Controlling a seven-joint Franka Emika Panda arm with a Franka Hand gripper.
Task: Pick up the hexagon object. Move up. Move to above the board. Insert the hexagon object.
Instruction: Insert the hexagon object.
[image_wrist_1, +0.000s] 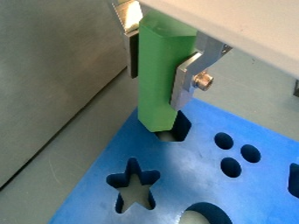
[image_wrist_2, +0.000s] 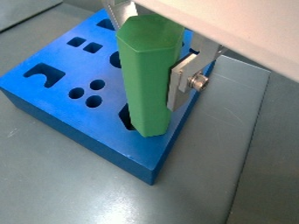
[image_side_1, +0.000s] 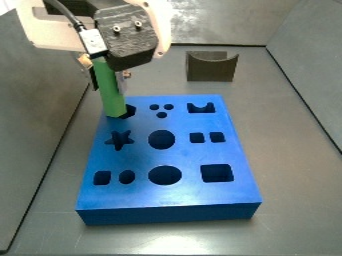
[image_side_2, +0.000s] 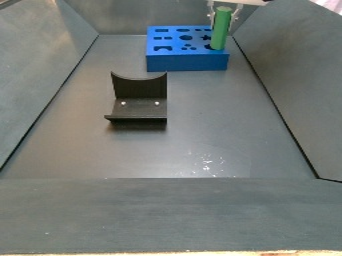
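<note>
My gripper (image_wrist_1: 158, 74) is shut on the hexagon object (image_wrist_1: 158, 101), a bright green rod held upright between the silver fingers (image_wrist_1: 184, 80). Its lower end sits at the mouth of the hexagon hole near a corner of the blue board (image_wrist_1: 198, 179), next to the star hole (image_wrist_1: 136, 184). How deep it reaches I cannot tell. Both side views show the gripper (image_side_1: 107, 62) (image_side_2: 225, 8) holding the rod (image_side_1: 112, 95) (image_side_2: 221, 32) over the board's corner (image_side_1: 187, 158) (image_side_2: 187, 62). A wrist view shows the rod (image_wrist_2: 149, 96), gripper (image_wrist_2: 152, 66) and board (image_wrist_2: 100, 127).
The fixture (image_side_1: 211, 66) (image_side_2: 136, 98) stands on the grey floor apart from the board. Grey walls enclose the floor on several sides (image_side_1: 40, 120). The board has many other cut-outs, including circles (image_side_1: 162, 138) and squares (image_side_1: 218, 173).
</note>
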